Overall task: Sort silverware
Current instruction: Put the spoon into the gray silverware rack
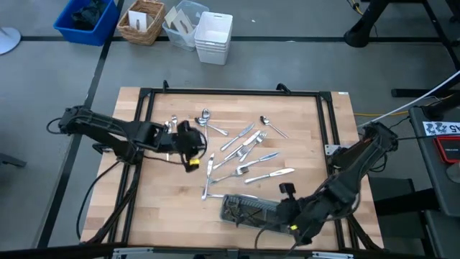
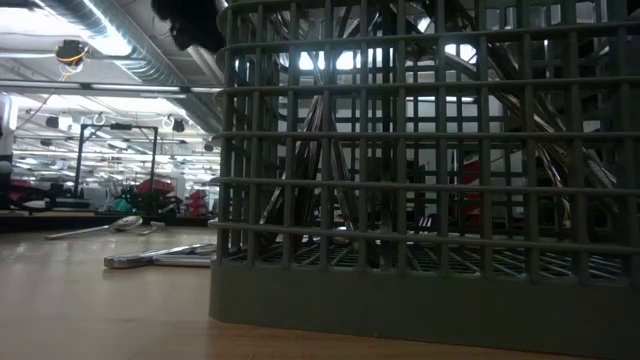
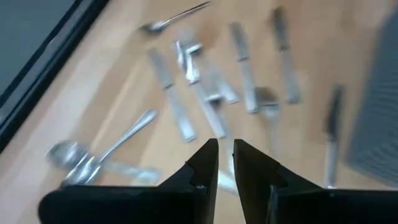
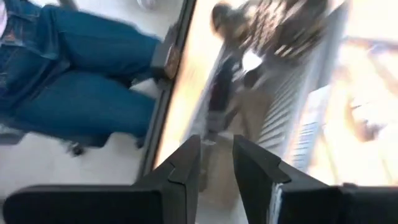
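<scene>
Partly done, by the look of it. Left of centre in the high view, left gripper [image 1: 192, 146] hovering over the bench [image 1: 165, 208], fingers a narrow slit apart, nothing between them. At centre, most of the silverware [image 1: 241, 147] lying loose and scattered, unsorted. Lower centre, mesh tray [image 1: 248, 209] already holding some pieces, count impossible to make out through the grid. Lower right, right gripper [image 1: 287, 213] at the tray's end, slightly parted, apparently empty; wrist view too smeared to confirm.
</scene>
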